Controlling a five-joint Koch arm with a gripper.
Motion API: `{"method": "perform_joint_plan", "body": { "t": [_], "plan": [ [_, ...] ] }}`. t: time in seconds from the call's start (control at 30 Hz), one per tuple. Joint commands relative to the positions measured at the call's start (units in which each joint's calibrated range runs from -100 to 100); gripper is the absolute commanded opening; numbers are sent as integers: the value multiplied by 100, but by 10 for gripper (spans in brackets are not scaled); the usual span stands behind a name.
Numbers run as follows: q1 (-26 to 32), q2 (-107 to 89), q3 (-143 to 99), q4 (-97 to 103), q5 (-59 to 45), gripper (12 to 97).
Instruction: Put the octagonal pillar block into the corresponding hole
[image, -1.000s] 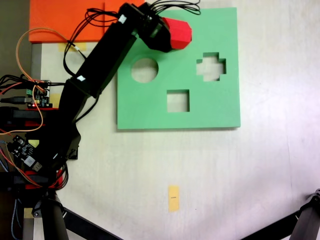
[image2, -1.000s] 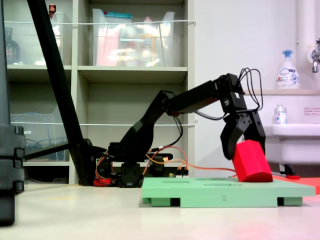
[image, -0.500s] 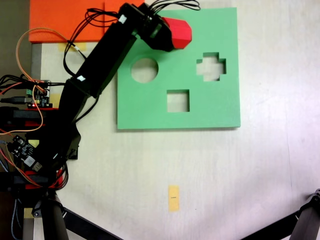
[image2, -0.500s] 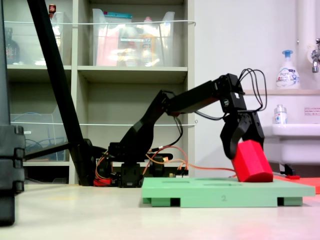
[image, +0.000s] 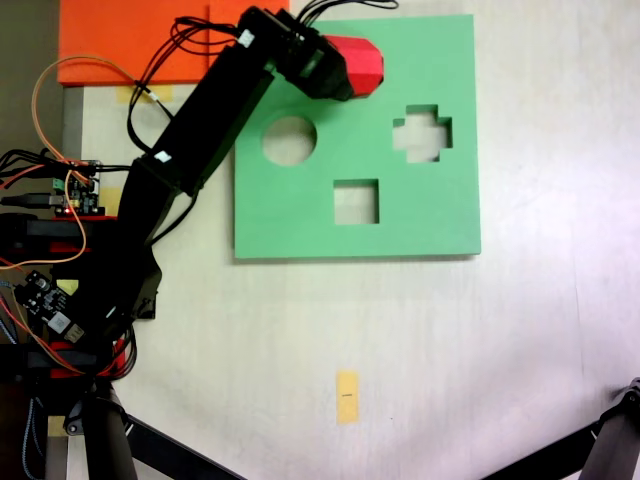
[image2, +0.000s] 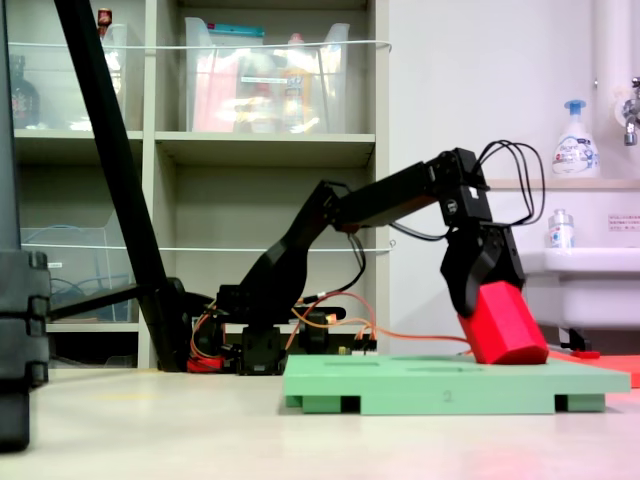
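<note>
My gripper (image: 335, 68) (image2: 483, 295) is shut on the octagonal pillar block (image: 361, 66) (image2: 503, 325), a bright red foam prism. The block is tilted, and its lower end rests on the top of the green foam board (image: 420, 215) (image2: 440, 385), near the board's upper edge in a fixed view from above. The block and my gripper cover the board there, so the corresponding hole is hidden.
The board also has a round cutout (image: 289, 140), a cross-shaped cutout (image: 422, 133) and a square cutout (image: 356, 201). An orange sheet (image: 130, 40) lies at the upper left. Circuit boards and wires (image: 60, 190) sit beside the arm's base. A yellow tape strip (image: 347, 396) marks the table.
The gripper and the red block have hardly moved, and the block still sits tilted on the board.
</note>
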Motion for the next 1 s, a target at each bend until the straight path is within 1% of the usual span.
{"method": "perform_joint_plan", "body": {
  "t": [0.0,0.33,0.7,0.97],
  "plan": [
    [-5,-125,160,-313,-44,372],
    [5,-194,160,-313,-59,360],
    [5,-180,160,-313,-567,360],
    [-34,29,160,-313,-352,360]
  ]
}}
